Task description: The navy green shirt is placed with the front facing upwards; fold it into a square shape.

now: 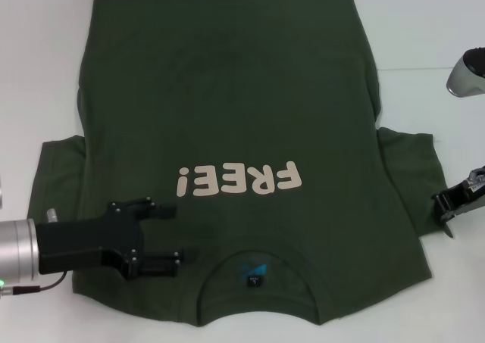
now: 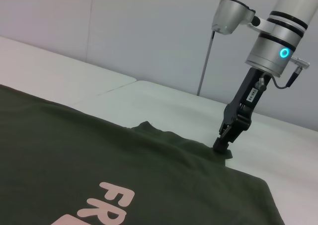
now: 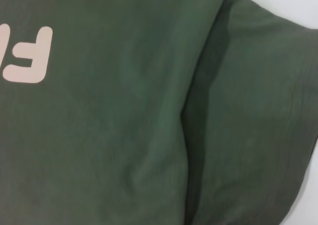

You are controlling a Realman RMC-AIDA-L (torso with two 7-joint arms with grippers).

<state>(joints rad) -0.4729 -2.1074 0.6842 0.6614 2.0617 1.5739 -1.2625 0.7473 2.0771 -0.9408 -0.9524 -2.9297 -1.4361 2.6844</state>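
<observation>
While my left gripper [image 1: 168, 234] hangs low over the big dark green cotton T-shirt [image 1: 227, 116], its two black fingers are spread apart with nothing between them. It sits over the shoulder on my left side, just beside the round neck opening with the little blue neck label [image 1: 254, 274]. I think it is there so it can pinch the cloth at the shoulder and start the first fold. My right gripper [image 2: 224, 141] is at the far edge of the sleeve on my right side, with its tip down on the hem. Its fingers are together, but I cannot tell if they hold the cloth yet. I think it went there because a fold needs both sides lifted at once. The shirt lies flat and spread out on the white table [image 1: 424, 25], front side up, with its collar near me and its bottom hem far away. The cream letters that spell FREE! [image 1: 239, 180] look upside down to me. No part looks folded yet, so the job is only at its start. My head view shows the whole shirt and both arms. My left wrist view shows something the head view does not show well, the right arm standing tall with its tip on the sleeve edge. My right wrist view shows only close cloth, one cream letter and a soft crease where the sleeve meets the body.
</observation>
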